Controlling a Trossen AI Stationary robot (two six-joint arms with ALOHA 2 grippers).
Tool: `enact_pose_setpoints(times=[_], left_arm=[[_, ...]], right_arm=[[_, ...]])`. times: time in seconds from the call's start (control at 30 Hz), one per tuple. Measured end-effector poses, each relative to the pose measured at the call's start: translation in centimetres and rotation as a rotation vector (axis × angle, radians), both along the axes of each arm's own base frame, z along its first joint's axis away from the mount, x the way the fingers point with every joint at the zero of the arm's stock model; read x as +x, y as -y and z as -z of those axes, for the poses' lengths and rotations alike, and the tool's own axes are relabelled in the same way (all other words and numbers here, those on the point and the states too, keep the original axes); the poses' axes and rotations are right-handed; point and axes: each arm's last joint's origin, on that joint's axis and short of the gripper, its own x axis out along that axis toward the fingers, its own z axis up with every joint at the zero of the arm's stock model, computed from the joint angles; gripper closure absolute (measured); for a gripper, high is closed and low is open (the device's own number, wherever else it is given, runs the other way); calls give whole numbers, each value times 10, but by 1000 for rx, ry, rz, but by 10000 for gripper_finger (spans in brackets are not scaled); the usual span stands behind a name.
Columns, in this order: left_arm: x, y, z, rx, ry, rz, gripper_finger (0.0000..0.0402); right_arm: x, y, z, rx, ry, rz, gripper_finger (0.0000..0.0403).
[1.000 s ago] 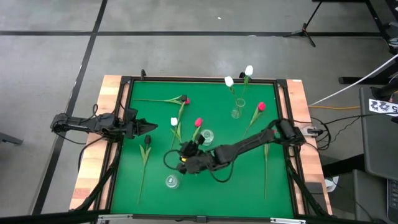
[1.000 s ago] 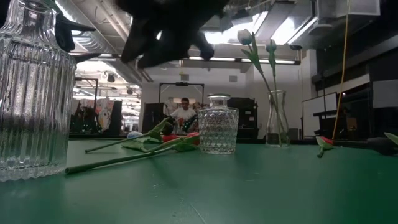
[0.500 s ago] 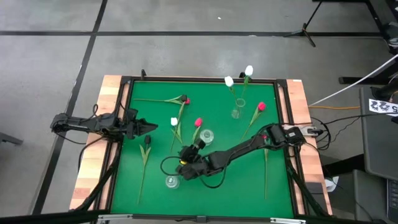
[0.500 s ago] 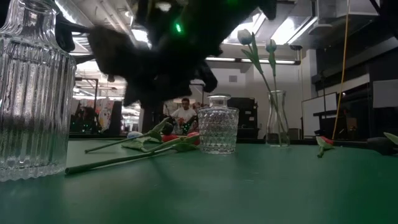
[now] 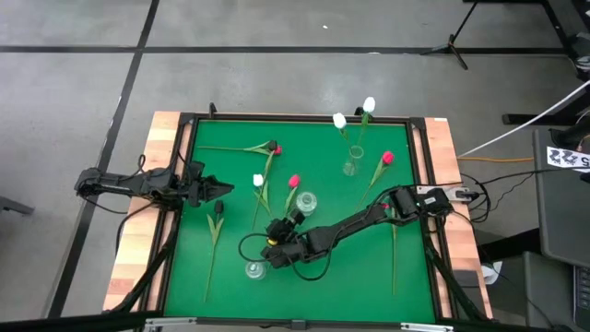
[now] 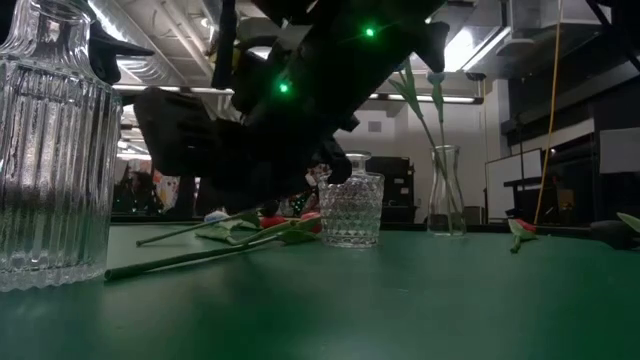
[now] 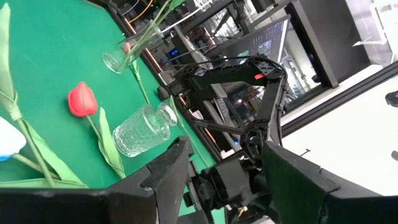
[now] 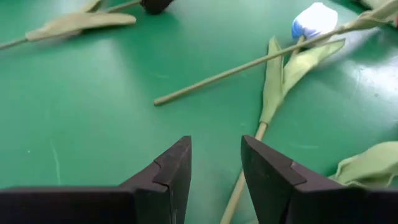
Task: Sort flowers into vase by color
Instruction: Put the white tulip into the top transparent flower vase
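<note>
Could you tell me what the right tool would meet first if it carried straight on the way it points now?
Probably the stem of the white tulip: the right tool, open and empty, aims low over the green mat, and that stem crosses just ahead of its fingertips, though depth is uncertain.

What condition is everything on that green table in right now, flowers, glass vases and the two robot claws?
Tall vase: upright, holds two white tulips.
Middle vase: upright, empty.
Near vase: upright, empty.
White tulip: lying flat.
Red tulip: lying flat beside it.
Dark tulip: lying flat.
Right gripper: jaws open, low over a stem, empty.
Left gripper: jaws open, empty, at the table's left edge.
</note>
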Motion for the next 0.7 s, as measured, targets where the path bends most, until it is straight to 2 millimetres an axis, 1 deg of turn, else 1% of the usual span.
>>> enact_pose_setpoints(times=[0.2,0.3,0.53,0.63,0.7], left_arm=[[0,0,0,0,2,0,202],[0,0,0,0,2,0,202],[0,0,0,4,0,-1,202],[0,0,0,8,1,0,202],[0,0,0,8,1,0,202]], right_arm=[[-5,2,4,-2,-52,16,262],[-5,1,15,15,-73,20,262],[-1,-1,26,105,-40,32,264],[-2,-2,27,124,-31,50,279],[-3,-1,27,134,-38,59,302]])
